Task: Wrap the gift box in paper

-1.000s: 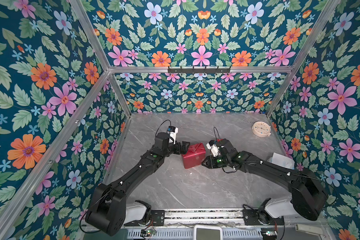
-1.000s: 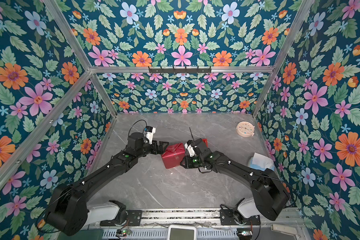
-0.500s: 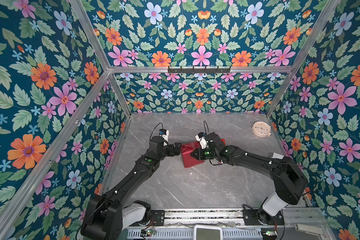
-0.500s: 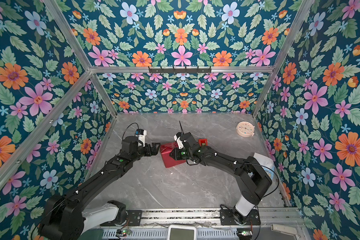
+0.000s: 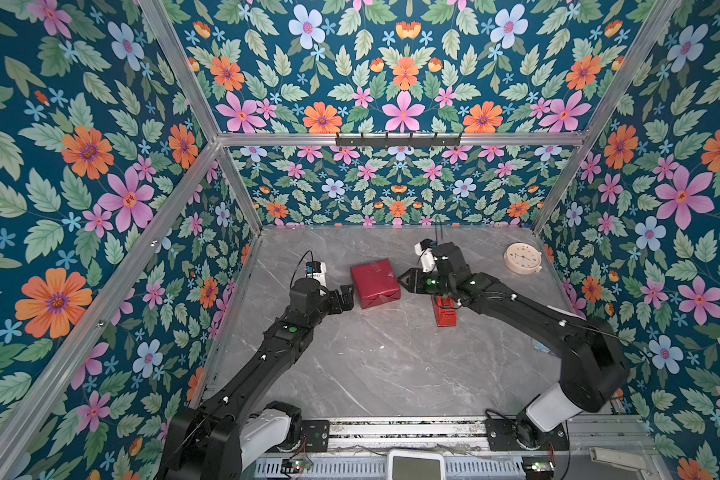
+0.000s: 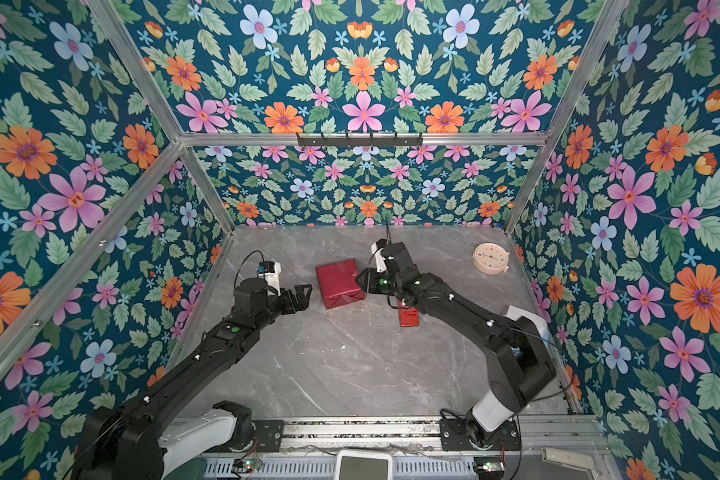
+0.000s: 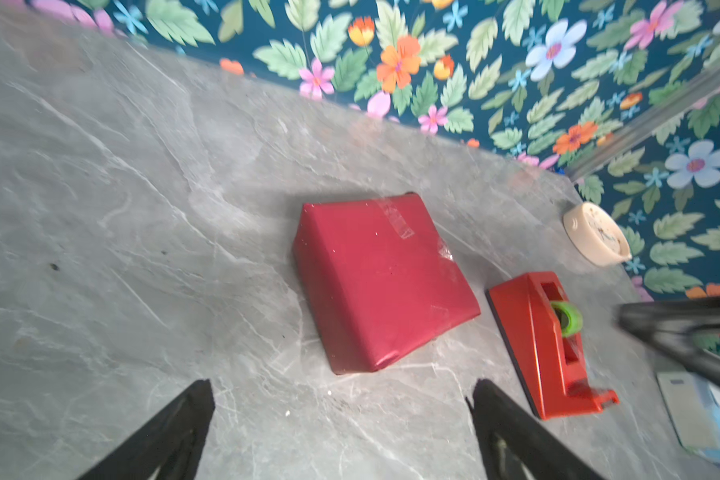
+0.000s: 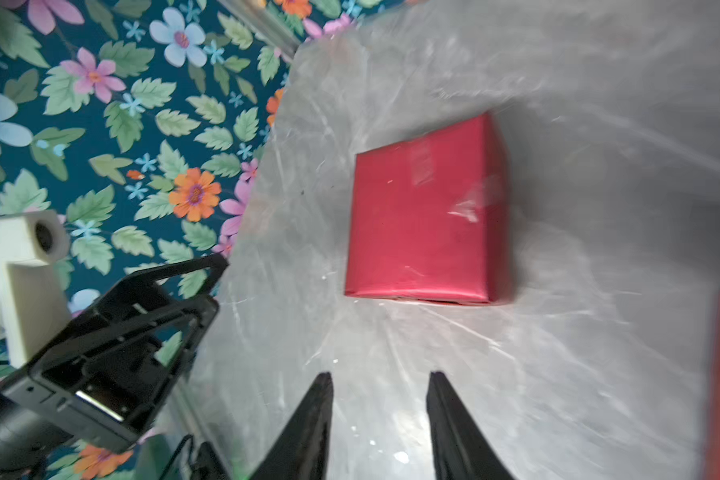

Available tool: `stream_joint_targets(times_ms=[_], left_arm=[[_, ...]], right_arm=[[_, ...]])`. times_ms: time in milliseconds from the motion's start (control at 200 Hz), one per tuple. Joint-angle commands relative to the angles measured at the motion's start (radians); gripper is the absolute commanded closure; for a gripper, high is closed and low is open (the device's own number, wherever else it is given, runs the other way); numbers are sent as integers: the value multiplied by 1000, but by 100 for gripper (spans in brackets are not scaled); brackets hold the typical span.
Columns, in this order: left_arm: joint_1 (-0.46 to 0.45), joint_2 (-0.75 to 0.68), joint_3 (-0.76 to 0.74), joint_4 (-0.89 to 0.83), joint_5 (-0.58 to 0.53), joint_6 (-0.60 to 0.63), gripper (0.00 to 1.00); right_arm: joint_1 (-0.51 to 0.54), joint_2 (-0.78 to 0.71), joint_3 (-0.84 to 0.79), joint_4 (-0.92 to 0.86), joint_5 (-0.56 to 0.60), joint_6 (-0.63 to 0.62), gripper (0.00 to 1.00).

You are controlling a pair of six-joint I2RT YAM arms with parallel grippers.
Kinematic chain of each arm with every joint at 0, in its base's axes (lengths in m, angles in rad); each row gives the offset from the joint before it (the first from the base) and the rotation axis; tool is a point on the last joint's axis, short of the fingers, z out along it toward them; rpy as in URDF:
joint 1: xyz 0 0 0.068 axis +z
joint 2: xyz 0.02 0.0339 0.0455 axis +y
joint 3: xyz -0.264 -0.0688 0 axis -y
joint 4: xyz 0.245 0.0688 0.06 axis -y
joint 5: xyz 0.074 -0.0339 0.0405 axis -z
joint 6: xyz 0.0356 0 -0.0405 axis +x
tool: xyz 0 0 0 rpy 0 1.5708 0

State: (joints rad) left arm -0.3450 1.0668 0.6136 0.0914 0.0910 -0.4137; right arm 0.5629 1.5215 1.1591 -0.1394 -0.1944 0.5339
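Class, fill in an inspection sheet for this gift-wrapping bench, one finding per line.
Surface: grey marble table.
Job's things: gift box lies flat, fully covered by red paper, clear tape on top.
Clutter: red tape dispenser beside the box; cream clock at the far right corner.
Grippers: left gripper and right gripper both open, empty, flanking the box, not touching it.
Cables: black cable loops over the left wrist.
Surroundings: floral walls, metal frame.

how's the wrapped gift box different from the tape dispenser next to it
The gift box is a broad squarish block; the tape dispenser is narrow and long. The gift box is covered in dull maroon paper with clear tape strips; the tape dispenser is brighter red plastic holding a green roll. Both rest on the table, unheld.
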Motion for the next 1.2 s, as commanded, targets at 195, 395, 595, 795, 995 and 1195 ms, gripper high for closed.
stream_joint_targets(times_ms=[195, 395, 595, 795, 995, 1195], left_arm=[[38, -35, -103, 254, -507, 206, 0], [177, 117, -151, 413, -528, 352, 0], [283, 257, -310, 807, -317, 383, 0], [336, 397, -300, 955, -189, 370, 0], [346, 520, -309, 1060, -114, 403, 0], [345, 548, -331, 1170, -118, 414, 0]], right_arm=[[-309, -224, -263, -40, 531, -247, 1], [-414, -152, -422, 151, 591, -377, 1], [-578, -107, -582, 456, 301, -372, 1], [-673, -105, -693, 726, 165, -386, 1], [-673, -128, -765, 834, 96, -422, 1], [-670, -86, -862, 1044, 85, -431, 1]])
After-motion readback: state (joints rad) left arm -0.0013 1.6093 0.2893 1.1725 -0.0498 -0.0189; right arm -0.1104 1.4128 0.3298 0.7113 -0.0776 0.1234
